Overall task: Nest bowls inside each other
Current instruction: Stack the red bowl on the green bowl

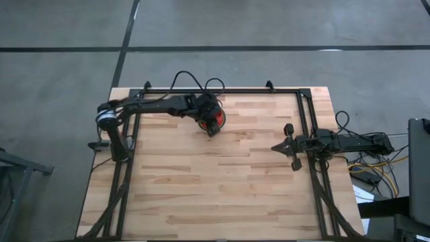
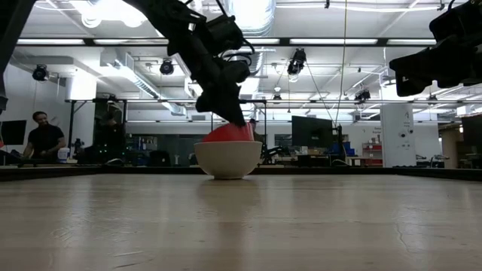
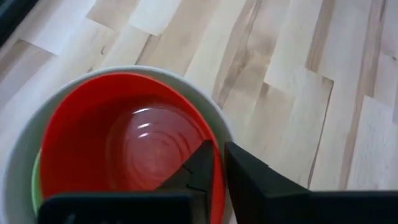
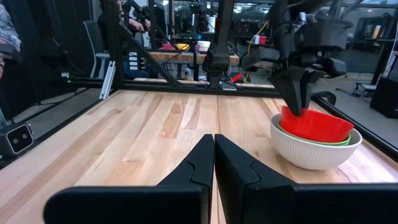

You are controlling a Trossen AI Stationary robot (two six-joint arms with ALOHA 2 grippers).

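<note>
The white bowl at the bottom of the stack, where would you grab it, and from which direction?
Grip the white bowl by its rim, coming straight down from above. Its side wall is round and curves under to a narrow foot, so a side pinch would probably slip. Choose a stretch where the tilted red bowl sits lower, away from the left gripper pinching the red rim.

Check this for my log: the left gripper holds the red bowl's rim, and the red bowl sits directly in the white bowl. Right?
Not quite. In the right wrist view a green bowl lies between the red bowl and the white bowl. The left gripper does pinch the red rim.
</note>
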